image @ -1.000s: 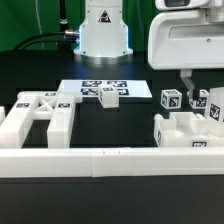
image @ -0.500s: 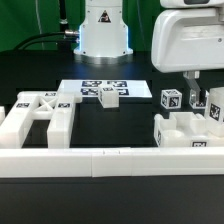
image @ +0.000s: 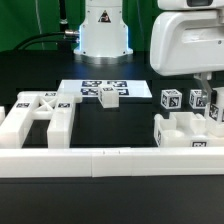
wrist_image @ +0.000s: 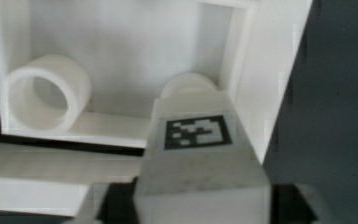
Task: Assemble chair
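Loose white chair parts with black-and-white tags lie on the dark table. On the exterior view's right, my gripper [image: 206,92] reaches down over an upright tagged leg piece [image: 199,101]. In the wrist view that tapered piece [wrist_image: 197,130] fills the gap of the gripper [wrist_image: 197,196], with a dark finger at each side. A small tagged cube [image: 171,101] stands just behind it. A boxy part [image: 185,132] sits in front of them, and the wrist view shows its round recess [wrist_image: 43,90]. A large cross-braced frame part [image: 40,112] lies on the exterior view's left.
A small tagged block [image: 109,97] rests just in front of the marker board [image: 88,88] in the middle. A long plain white rail [image: 110,158] runs along the front. The robot's base [image: 104,30] stands at the back, with dark cables beside it.
My gripper has turned in place over the upright leg piece. Its jaws are closing in from wide open onto that piece.
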`<state>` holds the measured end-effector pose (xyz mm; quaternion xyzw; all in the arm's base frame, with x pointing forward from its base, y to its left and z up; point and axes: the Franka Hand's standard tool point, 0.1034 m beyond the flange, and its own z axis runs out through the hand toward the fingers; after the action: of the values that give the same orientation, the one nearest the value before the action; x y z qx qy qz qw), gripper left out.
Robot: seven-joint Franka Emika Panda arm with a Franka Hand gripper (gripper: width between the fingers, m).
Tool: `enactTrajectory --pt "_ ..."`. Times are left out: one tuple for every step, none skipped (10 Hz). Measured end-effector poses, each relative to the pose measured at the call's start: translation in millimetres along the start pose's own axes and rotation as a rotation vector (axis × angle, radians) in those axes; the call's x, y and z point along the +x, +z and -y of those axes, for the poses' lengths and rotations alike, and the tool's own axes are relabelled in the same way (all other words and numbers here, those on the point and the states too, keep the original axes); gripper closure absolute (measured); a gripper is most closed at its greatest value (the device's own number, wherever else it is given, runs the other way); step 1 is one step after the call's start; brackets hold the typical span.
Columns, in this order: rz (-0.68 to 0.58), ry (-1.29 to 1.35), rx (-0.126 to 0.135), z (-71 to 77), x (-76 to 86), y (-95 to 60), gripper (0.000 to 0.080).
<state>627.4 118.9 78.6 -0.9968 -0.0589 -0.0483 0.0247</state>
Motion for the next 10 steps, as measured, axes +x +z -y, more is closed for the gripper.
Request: enactTrajectory --pt "0.0 -0.001 0.0 0.0 0.0 0.0 0.0514" --pt "0.0 0.043 0.003 0.5 0.0 0.1 0.0514" --pt "0.0 0.138 0.003 0.0 -0.1 0.2 0.0514" --pt "0.0 0.202 0.003 -0.1 -0.2 0.3 0.0514" --pt "-0.005 0.289 0.003 -0.3 -0.4 0.5 0.0514" --pt "-0.009 0.411 0.003 -0.6 -1.1 0.6 0.0514" --pt "-0.009 0.504 0.002 -0.4 -1.6 0.9 0.0512" --pt "-0.01 0.57 0.003 -0.4 -1.8 1.0 0.0512" --pt "-0.01 0.705 0.006 0.1 -2.3 1.3 0.0512" --pt "-0.024 0.83 0.008 0.6 -2.2 1.4 0.0512"
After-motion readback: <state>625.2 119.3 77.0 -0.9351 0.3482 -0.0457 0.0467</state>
